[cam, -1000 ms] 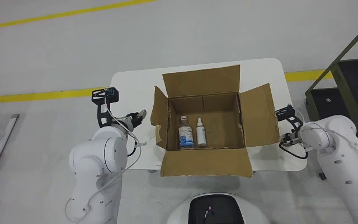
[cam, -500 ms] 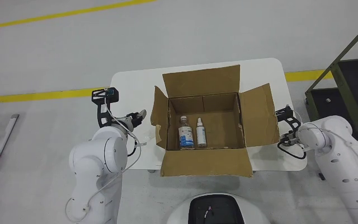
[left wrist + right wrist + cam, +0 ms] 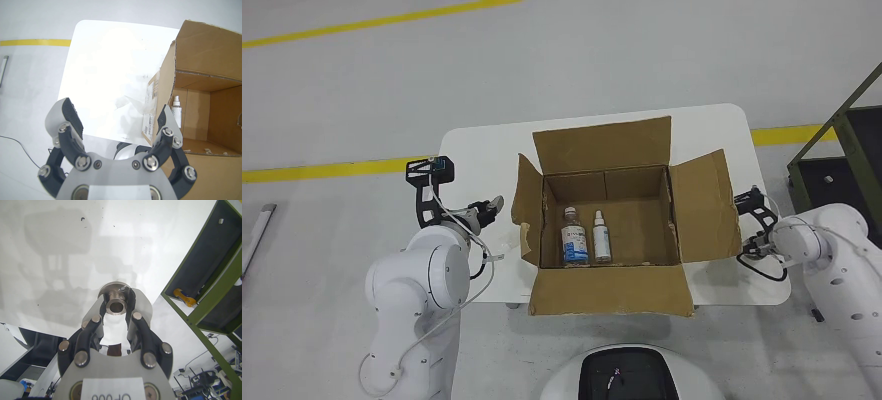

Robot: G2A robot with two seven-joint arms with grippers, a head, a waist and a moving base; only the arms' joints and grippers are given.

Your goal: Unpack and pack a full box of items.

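right claw (image 3: 116,311): closed partway around a short metal sleeve (image 3: 115,306) with a flange. the pads are still closing around its narrow neck, bore facing the wrist. the approach looks centred, and no slip is evident.

left claw (image 3: 116,117): spread wide, holding nothing. it hangs over the table (image 3: 482,150) edge, just beside the left flap of the box (image 3: 607,290).

box contents: a labelled bottle (image 3: 575,240) and a spray bottle (image 3: 602,237) lie side by side on the floor of the box, toward its left wall. the rest of the floor is bare.

right claw position: outside the box, near the right flap, with a green rack (image 3: 208,275) beyond it.

assessment: the sleeve is still on the table, about to be grasped. i cannot tell whether it is going into the box.

recommendation: once the neck is gripped, keep the squeeze steady, since smooth metal can rotate in the pads. lift clear of the raised right flap before crossing it. set the sleeve down on its flat flange face, well apart from the bottles, and release only once it is seated.
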